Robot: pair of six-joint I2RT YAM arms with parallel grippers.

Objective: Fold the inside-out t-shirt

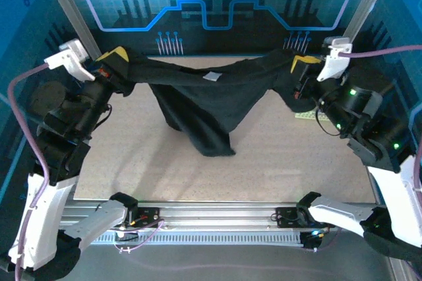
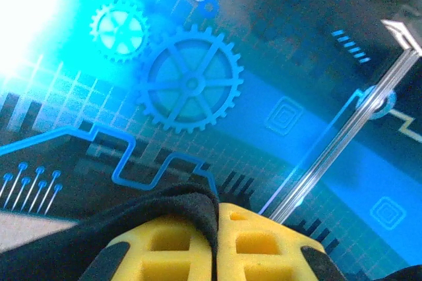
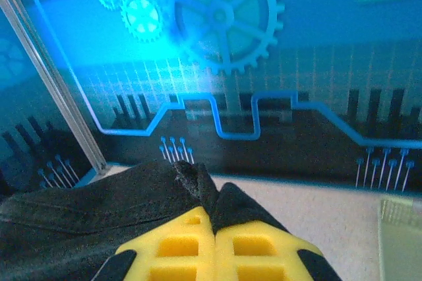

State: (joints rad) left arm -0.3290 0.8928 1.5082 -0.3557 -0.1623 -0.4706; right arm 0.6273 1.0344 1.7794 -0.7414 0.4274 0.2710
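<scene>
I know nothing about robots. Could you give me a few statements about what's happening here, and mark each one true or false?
1. The left pincer and the right pincer are both shut on the black t-shirt. True.
2. The t-shirt lies folded flat on the table. False: it hangs stretched between the pincers, its middle sagging toward the table.
3. A small white tag shows near the shirt's upper edge. True.
4. The pincers' fingertips are red. False: they are yellow.
</scene>
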